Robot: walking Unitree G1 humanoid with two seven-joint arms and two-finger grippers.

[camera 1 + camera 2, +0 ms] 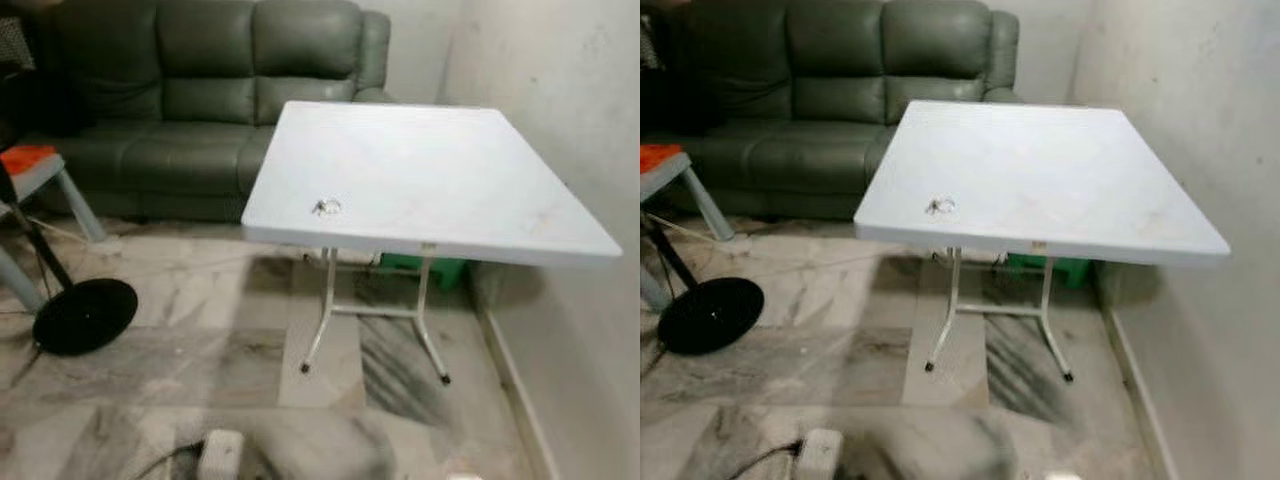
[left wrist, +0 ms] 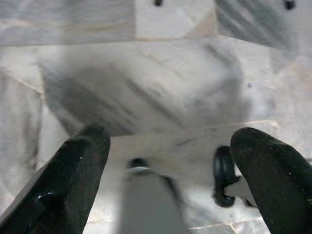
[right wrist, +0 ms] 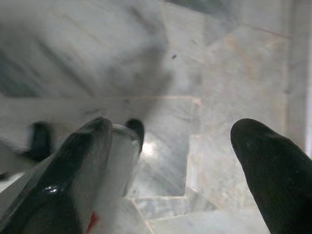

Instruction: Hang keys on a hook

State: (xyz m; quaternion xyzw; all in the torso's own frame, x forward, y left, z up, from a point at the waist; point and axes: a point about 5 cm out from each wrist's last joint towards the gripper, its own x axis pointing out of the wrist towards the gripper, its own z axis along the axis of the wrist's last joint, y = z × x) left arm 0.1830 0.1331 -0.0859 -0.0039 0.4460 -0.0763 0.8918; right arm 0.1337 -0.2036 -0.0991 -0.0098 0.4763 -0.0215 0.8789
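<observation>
Left eye view showed the small metal keys on a ring [image 1: 326, 207] lying near the front-left corner of the white square folding worktop [image 1: 450, 180]. Left end effector [image 2: 170, 161] and right end effector [image 3: 170, 156] hung over marble floor [image 1: 200, 330], fingers apart.

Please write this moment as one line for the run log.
stage: approach | keys: on white folding table, near its front left edge | left claw: open, above floor | right claw: open, above floor | hook: not seen
</observation>
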